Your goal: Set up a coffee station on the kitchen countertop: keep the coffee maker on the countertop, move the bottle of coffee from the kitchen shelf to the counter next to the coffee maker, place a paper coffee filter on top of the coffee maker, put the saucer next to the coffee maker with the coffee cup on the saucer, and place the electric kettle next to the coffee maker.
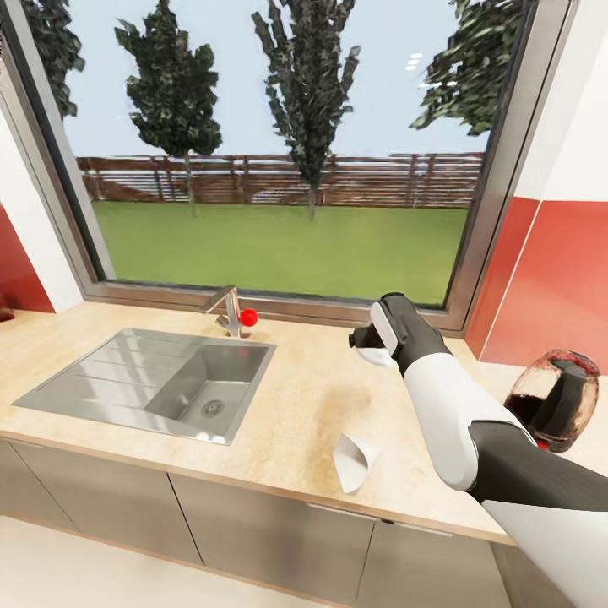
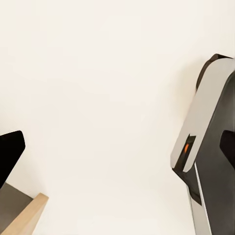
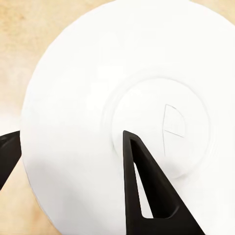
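Note:
My right gripper [image 1: 369, 344] is held above the kitchen countertop [image 1: 295, 422], right of the sink, and is shut on the white saucer [image 1: 377, 356]. In the right wrist view the saucer [image 3: 98, 88] spreads wide, with one black finger [image 3: 144, 191] lying across its ringed face and the other finger at its rim. A white paper coffee filter [image 1: 355, 460] lies on its side near the counter's front edge, below the gripper. The dark glass electric kettle [image 1: 557, 401] stands at the far right. My left gripper [image 2: 117, 152] hangs open over pale floor.
A steel sink [image 1: 76, 384] with drainboard is set into the counter at left, with a faucet [image 1: 226, 308] and a red knob behind it. A large window runs along the back. Red wall panels rise at the right. A wooden edge [image 2: 27, 215] shows in the left wrist view.

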{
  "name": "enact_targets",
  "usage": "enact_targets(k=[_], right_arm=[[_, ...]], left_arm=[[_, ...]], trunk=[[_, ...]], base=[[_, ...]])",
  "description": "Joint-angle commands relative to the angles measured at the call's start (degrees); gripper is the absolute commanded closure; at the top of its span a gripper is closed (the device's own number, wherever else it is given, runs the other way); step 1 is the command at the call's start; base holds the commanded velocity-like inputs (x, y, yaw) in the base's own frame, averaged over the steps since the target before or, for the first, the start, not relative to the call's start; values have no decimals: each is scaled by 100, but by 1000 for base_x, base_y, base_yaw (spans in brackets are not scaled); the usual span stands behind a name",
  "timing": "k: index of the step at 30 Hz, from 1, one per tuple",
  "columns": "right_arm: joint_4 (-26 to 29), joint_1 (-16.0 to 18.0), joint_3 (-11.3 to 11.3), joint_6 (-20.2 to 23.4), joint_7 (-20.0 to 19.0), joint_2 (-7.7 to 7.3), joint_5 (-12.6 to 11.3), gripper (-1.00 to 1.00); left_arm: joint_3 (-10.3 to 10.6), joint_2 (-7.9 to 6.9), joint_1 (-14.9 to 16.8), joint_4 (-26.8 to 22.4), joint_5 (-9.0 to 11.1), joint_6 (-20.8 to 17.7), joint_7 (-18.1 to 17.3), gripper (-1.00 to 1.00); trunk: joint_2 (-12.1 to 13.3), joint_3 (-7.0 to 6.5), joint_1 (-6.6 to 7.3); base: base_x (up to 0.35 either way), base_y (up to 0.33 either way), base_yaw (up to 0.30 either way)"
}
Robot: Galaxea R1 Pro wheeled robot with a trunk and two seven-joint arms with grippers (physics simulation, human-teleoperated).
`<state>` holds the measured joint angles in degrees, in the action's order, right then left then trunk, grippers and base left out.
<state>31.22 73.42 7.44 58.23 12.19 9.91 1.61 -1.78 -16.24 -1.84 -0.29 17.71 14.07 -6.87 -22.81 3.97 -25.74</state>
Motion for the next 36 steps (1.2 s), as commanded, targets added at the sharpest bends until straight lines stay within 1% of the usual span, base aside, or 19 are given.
enact_targets(k=[1, 20, 24, 30, 36], right_arm=[[6, 5, 38, 24, 12, 9, 15, 100], [7, 5, 56, 92, 20, 9, 15, 100], [7, 5, 56, 89, 20, 9, 13, 100], [4, 5, 56, 76, 20, 9, 2, 100], [-1, 5, 56, 43, 7, 9, -9, 100]], left_arm=[[-16, -2, 0, -3, 39, 6, -39, -100], [-32, -10, -1, -7, 39, 8, -35, -100], [-32, -11, -1, -6, 39, 8, -37, -100], [-30, -12, -1, -6, 39, 8, -39, -100], [-31, -17, -1, -7, 39, 8, -39, -100]], trunk=[[-11, 2, -4], [-11, -174, -4], [-11, -212, -4], [-11, -253, -4], [-11, -256, -4]], base=[[0, 0, 0], [-6, 0, 0], [-198, 0, 0], [-308, 6, 0], [-282, 161, 0]])
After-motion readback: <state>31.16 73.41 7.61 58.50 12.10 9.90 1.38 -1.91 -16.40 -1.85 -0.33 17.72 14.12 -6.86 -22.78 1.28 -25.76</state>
